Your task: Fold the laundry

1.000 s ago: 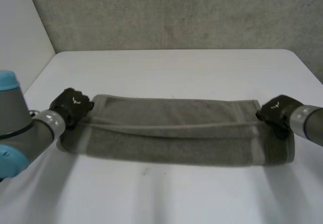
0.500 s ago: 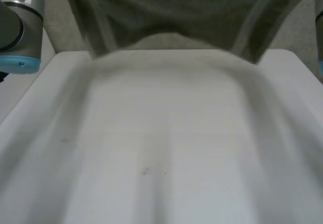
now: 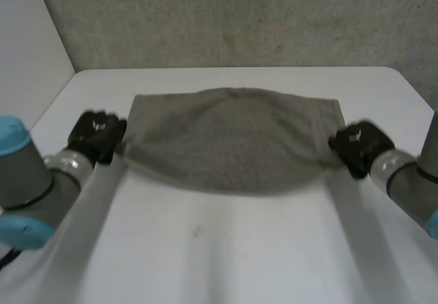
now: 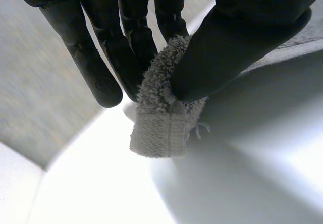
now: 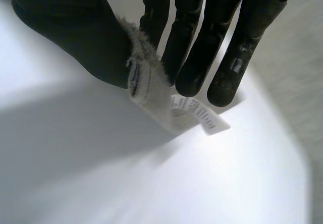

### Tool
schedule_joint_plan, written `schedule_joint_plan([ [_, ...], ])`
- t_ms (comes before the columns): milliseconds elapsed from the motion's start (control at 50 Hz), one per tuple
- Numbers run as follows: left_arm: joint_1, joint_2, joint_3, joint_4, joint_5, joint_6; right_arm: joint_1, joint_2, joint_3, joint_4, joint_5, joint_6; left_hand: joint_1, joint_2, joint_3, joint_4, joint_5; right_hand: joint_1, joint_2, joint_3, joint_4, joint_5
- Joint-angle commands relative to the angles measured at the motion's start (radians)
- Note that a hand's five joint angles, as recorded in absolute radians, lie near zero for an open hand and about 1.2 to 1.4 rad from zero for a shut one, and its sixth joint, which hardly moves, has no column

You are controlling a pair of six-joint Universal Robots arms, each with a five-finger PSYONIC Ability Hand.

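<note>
A grey towel (image 3: pixel 233 140) hangs stretched between my two hands above the white table (image 3: pixel 226 249), its near edge sagging in a curve. My left hand (image 3: pixel 97 134) holds the towel's left near corner; in the left wrist view the thumb (image 4: pixel 237 42) pinches that corner (image 4: pixel 164 118) against the fingers (image 4: pixel 126 37). My right hand (image 3: pixel 359 146) holds the right near corner; in the right wrist view the thumb (image 5: pixel 75 27) presses the towel corner (image 5: pixel 149 82) to the fingers (image 5: pixel 202 37), and a white care label (image 5: pixel 202 115) hangs from it.
The table's far edge (image 3: pixel 233 68) meets a grey wall (image 3: pixel 233 16). A white wall (image 3: pixel 27 51) stands at the left. Bare table surface lies in front of the towel.
A second ago the towel lay folded on the table. Both hands then flung it high, and now it has come back down, spread open between the hands.
</note>
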Motion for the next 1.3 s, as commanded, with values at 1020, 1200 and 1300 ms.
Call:
schedule_joint_plan([
  [1020, -0.055, -0.403, 0.567, -0.175, -0.098, 0.292, -0.004, 0.343, -0.375, -0.073, 0.238, -0.121, 0.246, 0.18, 0.181, 0.179, 0.199, 0.43, 0.216, 0.211, 0.203, 0.23],
  [1200, -0.095, -0.392, 0.548, -0.174, -0.117, 0.304, 0.012, 0.351, -0.401, -0.073, 0.29, -0.114, -0.976, -1.042, -1.041, -1.043, -1.023, -0.791, -1.006, -1.011, -1.019, -0.992],
  [1300, -0.097, -0.347, 0.556, -0.175, -0.17, 0.292, 0.003, 0.259, -0.405, -0.099, 0.383, -0.049, -0.976, -1.042, -1.041, -1.043, -1.023, -0.791, -1.006, -1.011, -1.019, -0.992],
])
